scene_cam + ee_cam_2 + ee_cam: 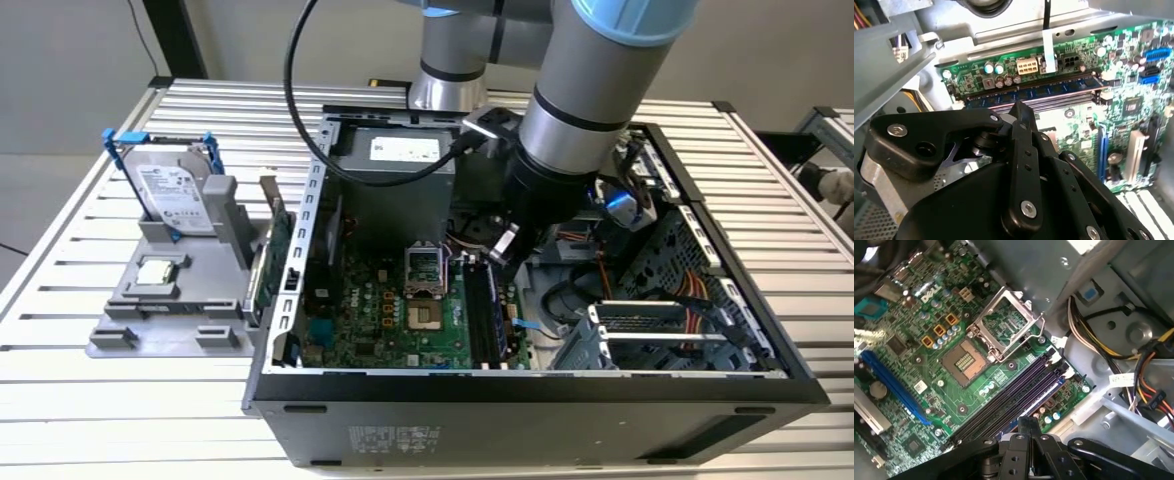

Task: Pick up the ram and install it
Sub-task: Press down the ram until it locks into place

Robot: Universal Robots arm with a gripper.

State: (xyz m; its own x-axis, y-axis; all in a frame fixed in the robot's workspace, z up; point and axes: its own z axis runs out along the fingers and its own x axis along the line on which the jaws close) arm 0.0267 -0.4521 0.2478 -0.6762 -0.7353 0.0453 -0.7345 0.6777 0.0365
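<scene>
- A slatted metal table (80, 210) carried the whole setup, its ribs running across the exterior view, with a plain grey wall (80, 50) behind it.
- An open computer case (534, 400) lay on its side on the table, showing the green motherboard (387, 320) inside.
- On the exterior view's left, a grey holder (167, 320) held an upright silver hard drive (174, 195) in a blue frame, and a green card (271, 270) stood on edge just beside the case wall.
- The arm (587, 90) reached down into the case from above, its gripper (505, 245) low over the board's edge on the exterior view's right.
- The ram (486, 310) sat in a memory slot beside the open processor socket (424, 265); the second wrist view showed it as a long blue stick (1034, 92) lying in its slot.
- In both wrist views the black fingers (1023, 120) met in a narrow closed line directly above the slots, holding nothing that I could see.
- Coloured cables (1154, 390) ran along the grey chassis wall next to the slots.
</scene>
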